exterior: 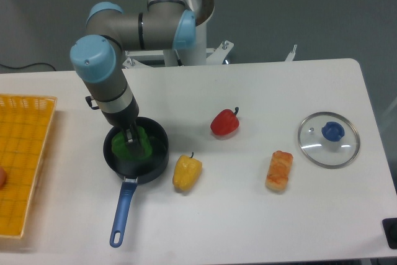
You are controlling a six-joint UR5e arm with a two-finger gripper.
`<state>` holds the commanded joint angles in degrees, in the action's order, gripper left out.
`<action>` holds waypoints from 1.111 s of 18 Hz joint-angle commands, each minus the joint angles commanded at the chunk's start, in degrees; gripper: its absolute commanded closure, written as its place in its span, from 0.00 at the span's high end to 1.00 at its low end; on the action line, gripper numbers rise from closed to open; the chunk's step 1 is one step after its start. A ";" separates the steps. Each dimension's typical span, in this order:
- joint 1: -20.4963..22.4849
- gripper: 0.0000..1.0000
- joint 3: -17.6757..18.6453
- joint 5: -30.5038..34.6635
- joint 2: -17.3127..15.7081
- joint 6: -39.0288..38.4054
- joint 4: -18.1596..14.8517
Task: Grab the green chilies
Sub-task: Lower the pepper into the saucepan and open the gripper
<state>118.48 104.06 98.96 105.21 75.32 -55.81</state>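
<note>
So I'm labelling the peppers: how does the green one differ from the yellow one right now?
The green chilies are dark green; the yellow bell pepper is yellow. The green one is held over the black pan by the gripper; the yellow one lies on the white table beside the pan, untouched. Both look glossy and similar in size.

Glossy green chilies (131, 144) over the black pan (155, 159).
</note>
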 joint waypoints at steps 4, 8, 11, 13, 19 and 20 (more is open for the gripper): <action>0.00 0.72 0.53 0.09 0.17 0.00 0.00; 0.00 0.72 0.45 0.18 0.35 0.00 0.18; 0.00 0.72 0.36 0.18 0.53 0.00 0.26; 0.00 0.75 0.36 0.18 0.53 -0.09 0.26; 0.00 0.83 -0.43 0.27 1.14 -0.26 0.26; 0.00 0.83 -0.43 0.70 1.49 -0.35 0.44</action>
<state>118.48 103.62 99.66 106.70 74.97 -55.37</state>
